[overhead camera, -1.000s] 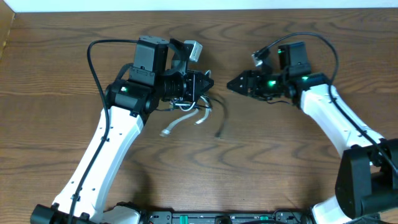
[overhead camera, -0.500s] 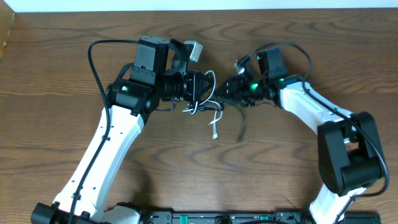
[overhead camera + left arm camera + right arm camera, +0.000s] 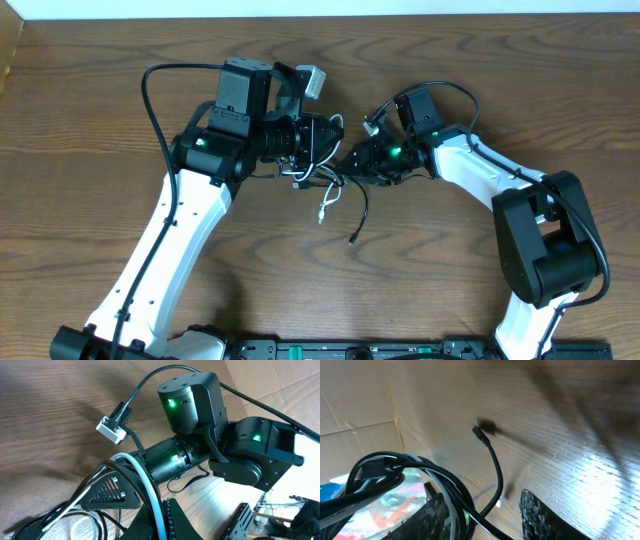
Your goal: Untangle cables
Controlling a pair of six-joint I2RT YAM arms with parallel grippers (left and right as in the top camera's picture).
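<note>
We see the left gripper point(image 3: 328, 141) clamped on the tangled cables point(image 3: 320, 176), just beside the right gripper point(image 3: 352, 160), whose jaws stand apart around the black cable point(image 3: 361, 212). The white cable point(image 3: 326, 203) hangs alongside toward the bench point(image 3: 80, 100).

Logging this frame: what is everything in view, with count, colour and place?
black cable: 1, black, bundled between the two tools, plug end trailing down toward the table
white cable: 1, white, same bundle, plug end hanging left of the black one
table: 1, brown wood, under everything
cardboard: panels, tan, beyond the table edge
left arm: 1, white and black, reaching to centre
right arm: 1, white and black, reaching to centre
left tool: 1, black, shut on both cables
right tool: 1, black, fingers apart, against the bundle
</note>
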